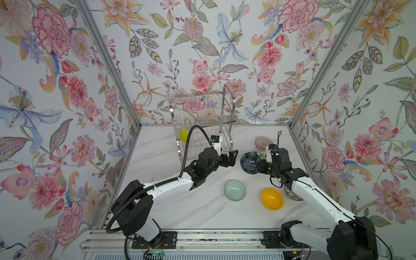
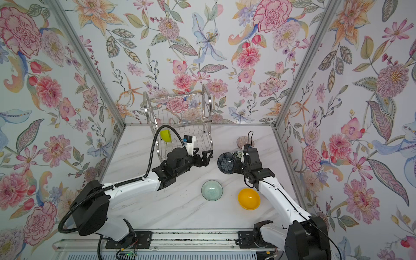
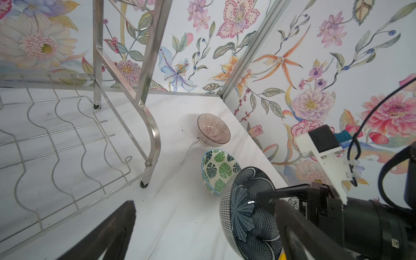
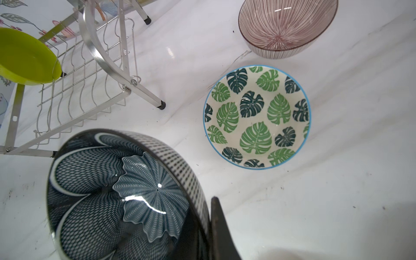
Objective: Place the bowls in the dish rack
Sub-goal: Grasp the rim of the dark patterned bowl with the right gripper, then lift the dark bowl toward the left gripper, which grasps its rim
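Both top views show the rack (image 1: 202,114) at the back, left of middle, with a lime bowl (image 1: 183,135) leaning at the left end of its lower tier. Just in front of the rack's right frame hangs my left claw (image 1: 234,158), jaws spread wide and holding nothing. Nearer the front, a glassy bowl (image 1: 234,190) sits upright on the table (image 1: 202,213). Next comes the navy bowl (image 1: 247,163), tipped on edge with its inside facing my left claw. My right claw (image 1: 258,164) is clamped on its rim. Behind it, the leaf bowl (image 4: 256,117) and then the ribbed bowl (image 4: 286,27) stand upright near the right wall (image 1: 360,135). A yellow bowl (image 1: 272,199) sits at front right. Just beside it, my right arm (image 1: 315,195) half hides a black-and-white bowl (image 1: 292,197).
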